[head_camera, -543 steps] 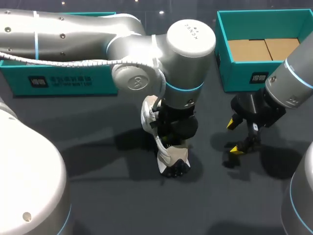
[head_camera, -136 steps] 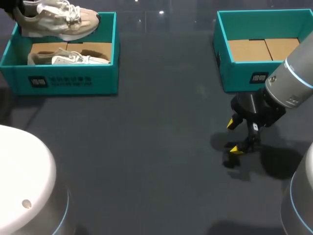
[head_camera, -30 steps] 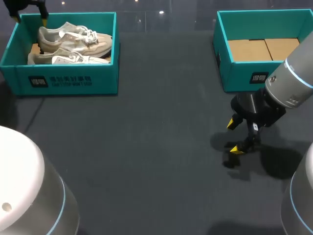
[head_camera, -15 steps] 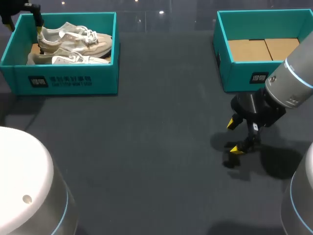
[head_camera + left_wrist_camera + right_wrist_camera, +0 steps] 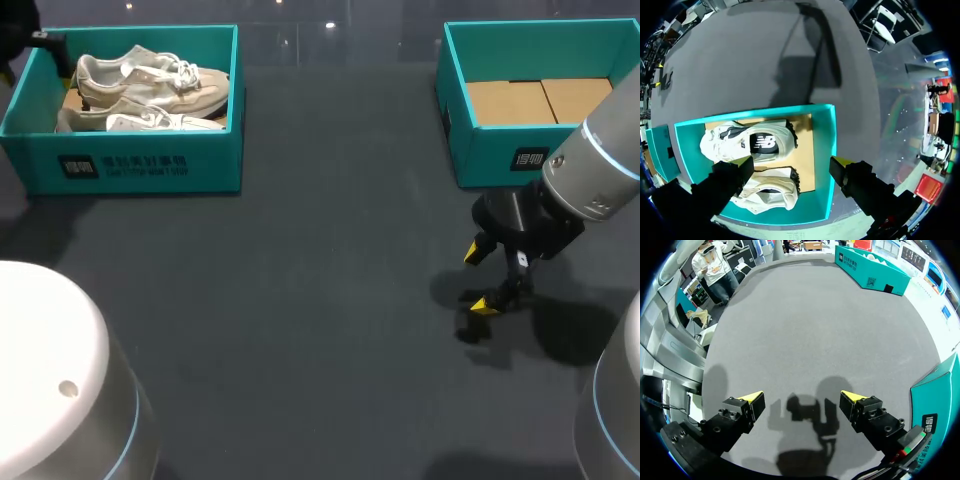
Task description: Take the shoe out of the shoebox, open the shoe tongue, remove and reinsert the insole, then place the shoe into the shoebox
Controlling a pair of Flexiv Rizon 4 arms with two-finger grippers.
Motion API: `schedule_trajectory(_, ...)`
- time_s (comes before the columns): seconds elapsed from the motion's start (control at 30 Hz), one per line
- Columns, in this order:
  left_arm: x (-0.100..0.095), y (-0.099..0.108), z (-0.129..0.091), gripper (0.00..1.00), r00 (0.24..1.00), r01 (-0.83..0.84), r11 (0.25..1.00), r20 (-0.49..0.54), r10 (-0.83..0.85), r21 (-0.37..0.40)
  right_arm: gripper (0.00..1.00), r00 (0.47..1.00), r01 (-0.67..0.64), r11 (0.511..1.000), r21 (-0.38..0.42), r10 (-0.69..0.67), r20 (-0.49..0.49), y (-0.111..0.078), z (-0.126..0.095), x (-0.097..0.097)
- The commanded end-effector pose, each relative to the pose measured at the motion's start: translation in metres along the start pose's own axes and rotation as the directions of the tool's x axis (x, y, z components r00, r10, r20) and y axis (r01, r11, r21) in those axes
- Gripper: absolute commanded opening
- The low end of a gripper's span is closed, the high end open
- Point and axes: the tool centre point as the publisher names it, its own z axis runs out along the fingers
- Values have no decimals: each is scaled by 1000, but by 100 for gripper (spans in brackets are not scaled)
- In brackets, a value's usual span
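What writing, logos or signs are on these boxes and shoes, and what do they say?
On the left shoebox, front label: dark print, too small to read.
On the right shoebox, front label: dark print, too small to read.
On the shoe, dark insole inside the opening: white letters "NB".
Nothing else readable.

1. The left gripper [image 5: 792,162], which stood over the middle of the desk [image 5: 320,300] clamped on the shoe [image 5: 150,78], has swung away to the left shoebox [image 5: 135,165].
2. The shoe, held above that box's far left corner a few seconds ago, now lies inside it, behind the second shoe [image 5: 160,122].
3. The fingers [image 5: 746,161] have let go, stand apart above the box, and have drawn back almost out of the head view.
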Motion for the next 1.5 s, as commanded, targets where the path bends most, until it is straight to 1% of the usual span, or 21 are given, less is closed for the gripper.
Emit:
schedule_trajectory(0.03, -3, -8, 6, 100, 1000, 1, 997, -11, -2, -72, 100, 1000, 0, 1000, 1, 0, 4, 0, 1, 2)
schedule_trajectory(0.13, -3, -11, 14, 100, 1000, -6, 997, -12, 5, -82, 100, 1000, 0, 1000, 1, 0, 4, 0, 1, 2)
schedule_trajectory(0.2, -2, -9, 20, 100, 1000, 0, 997, -12, -1, -77, 100, 1000, 0, 1000, 1, 0, 4, 0, 1, 2)
schedule_trajectory(0.27, -2, -7, 25, 100, 1000, 11, 996, -19, -13, -89, 100, 1000, 0, 1000, 1, 0, 4, 0, 1, 2)
schedule_trajectory(0.43, 0, 5, 38, 99, 1000, 24, 997, -14, -25, -70, 100, 1000, 0, 1000, 1, 0, 4, 0, 1, 2)
schedule_trajectory(0.6, -1, 5, 51, 100, 1000, 17, 998, -6, -17, -55, 100, 1000, 0, 1000, 1, 0, 4, 0, 1, 2)
schedule_trajectory(0.8, -7, 8, 68, 100, 1000, 13, 999, 3, -13, -45, 100, 1000, 0, 1000, 1, 0, 4, 0, 1, 2)
schedule_trajectory(0.97, -12, 6, 82, 93, 1000, 4, 1000, 4, -4, -20, 100, 1000, 0, 1000, 1, 0, 4, 0, 1, 2)
schedule_trajectory(1.1, -12, 4, 92, 91, 1000, 6, 1000, 0, -6, -5, 100, 1000, 0, 1000, 1, 0, 4, 0, 1, 2)
schedule_trajectory(1.2, -12, 5, 97, 85, 1000, 19, 1000, -3, -19, 5, 100, 1000, 0, 1000, 1, 0, 4, 0, 1, 2)
schedule_trajectory(1.3, -10, 4, 102, 85, 1000, 25, 1000, -2, -25, 12, 100, 1000, 0, 1000, 1, 0, 4, 0, 1, 2)
schedule_trajectory(1.43, -8, 1, 109, 80, 1000, 31, 999, -2, -31, 34, 100, 1000, 0, 1000, 1, 0, 4, 0, 1, 2)
schedule_trajectory(1.5, -7, 0, 112, 80, 1000, 30, 999, 0, -30, 40, 100, 1000, 0, 1000, 1, 0, 4, 0, 1, 2)
